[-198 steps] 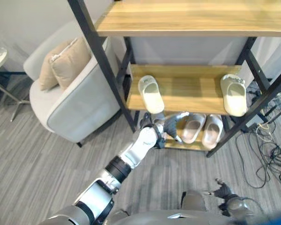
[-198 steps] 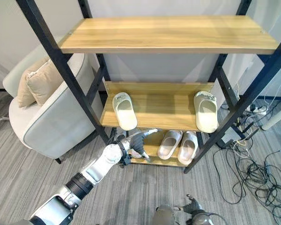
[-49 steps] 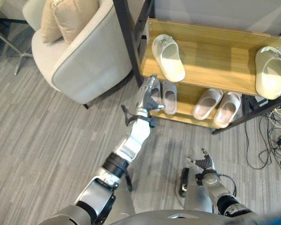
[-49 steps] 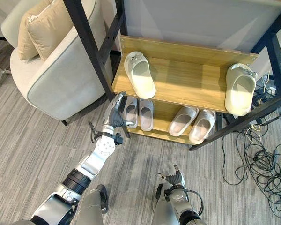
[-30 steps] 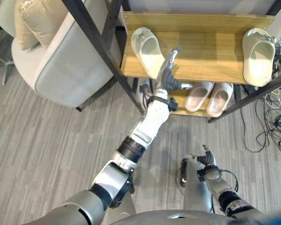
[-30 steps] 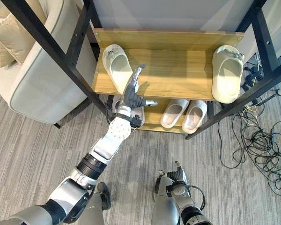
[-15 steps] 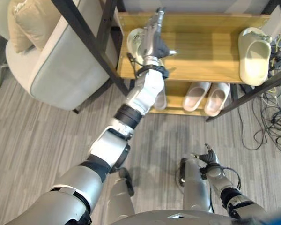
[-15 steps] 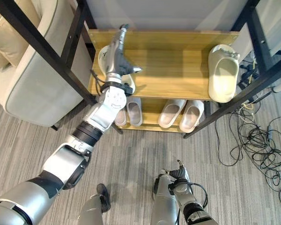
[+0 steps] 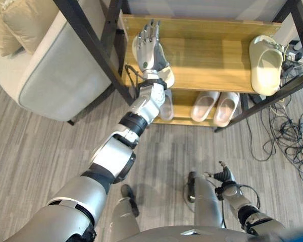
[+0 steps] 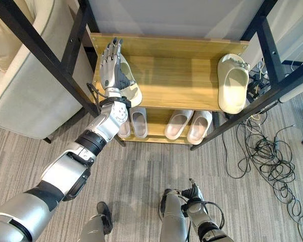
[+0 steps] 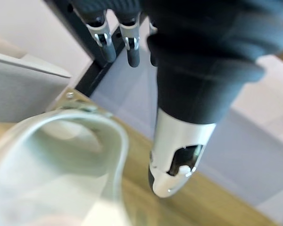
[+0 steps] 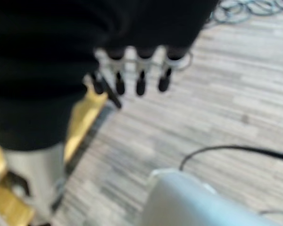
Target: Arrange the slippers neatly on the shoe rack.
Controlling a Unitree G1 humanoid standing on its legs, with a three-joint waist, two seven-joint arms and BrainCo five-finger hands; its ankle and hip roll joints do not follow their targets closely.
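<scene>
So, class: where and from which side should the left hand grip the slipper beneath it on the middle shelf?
Probably the raised strap at the slipper's far end, from above. The left hand is open over it, and the strap arches up, leaving a gap for fingers, while the sole lies flat on the shelf.

Cream foam slipper (image 10: 127, 83) on middle wooden shelf largely covered by left hand (image 10: 109, 63). Pale slippers (image 10: 133, 122) below partly hidden under shelf edge. Right hand (image 9: 222, 176) open with fingers spread.
</scene>
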